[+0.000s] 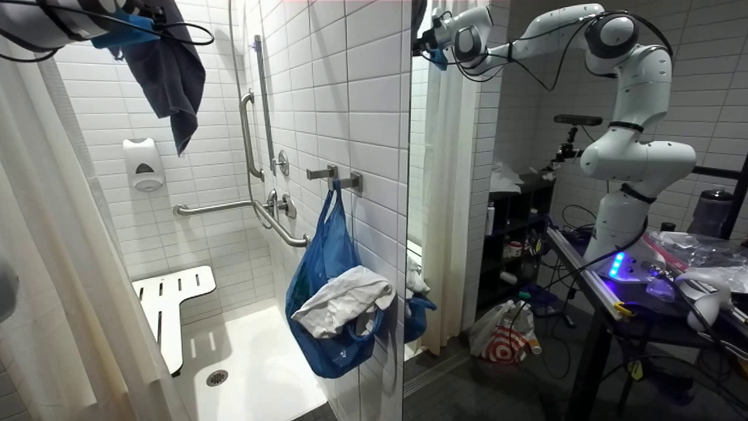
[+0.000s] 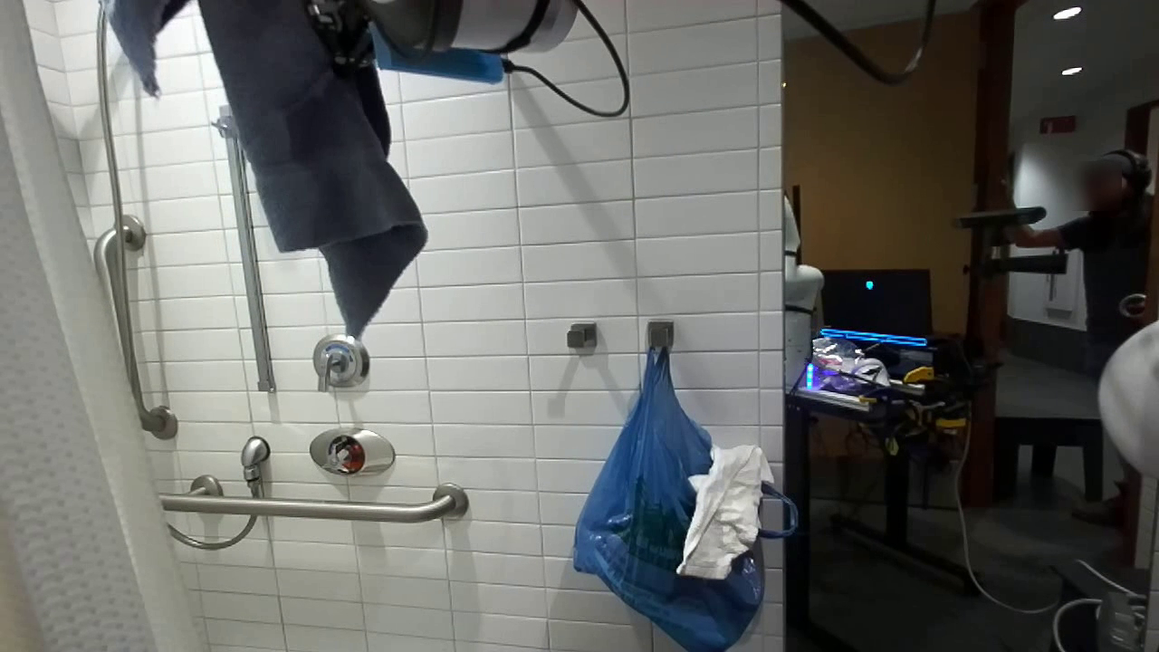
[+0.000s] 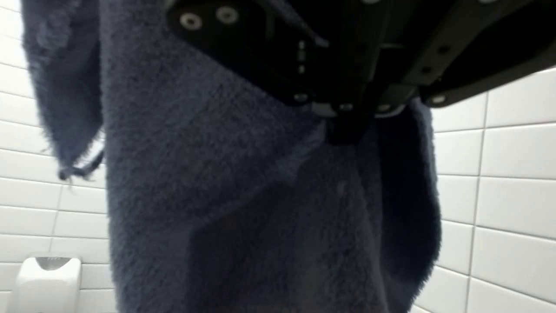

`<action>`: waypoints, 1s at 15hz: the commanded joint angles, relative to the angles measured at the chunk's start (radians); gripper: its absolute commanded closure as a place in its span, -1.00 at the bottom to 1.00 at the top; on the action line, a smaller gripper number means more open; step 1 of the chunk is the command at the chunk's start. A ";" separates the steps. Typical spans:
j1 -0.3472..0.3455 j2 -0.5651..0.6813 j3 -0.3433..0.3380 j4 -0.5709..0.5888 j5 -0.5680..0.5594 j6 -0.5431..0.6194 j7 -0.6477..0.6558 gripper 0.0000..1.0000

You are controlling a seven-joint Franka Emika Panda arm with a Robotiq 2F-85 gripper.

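Towel (image 3: 243, 187) hangs from the claw (image 3: 356, 112), pinched in its grip, draping below it.

The towel (image 2: 317, 163) hangs from the claw (image 3: 351, 126) (bag (image 2: 638, 530) from a hook (image 2: 662, 333)).

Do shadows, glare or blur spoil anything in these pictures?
In the wrist view, the black gripper looks murky against the dark cloth it grips; in an exterior view, the shower floor looks almost washed out; in an exterior view, a diagonal shadow crosses the tiled wall and a person's face is blurred.
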 commanded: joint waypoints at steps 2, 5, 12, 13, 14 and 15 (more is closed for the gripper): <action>0.023 -0.018 -0.110 -0.036 0.014 -0.007 0.092 0.99; 0.057 -0.040 -0.207 -0.064 0.105 -0.007 0.101 0.99; 0.134 -0.099 -0.373 -0.111 0.178 0.007 0.203 0.99; 0.150 -0.130 -0.413 -0.116 0.190 0.010 0.244 0.99; 0.147 -0.147 -0.424 -0.126 0.199 0.020 0.278 0.99; 0.155 -0.165 -0.448 -0.133 0.208 0.023 0.310 0.99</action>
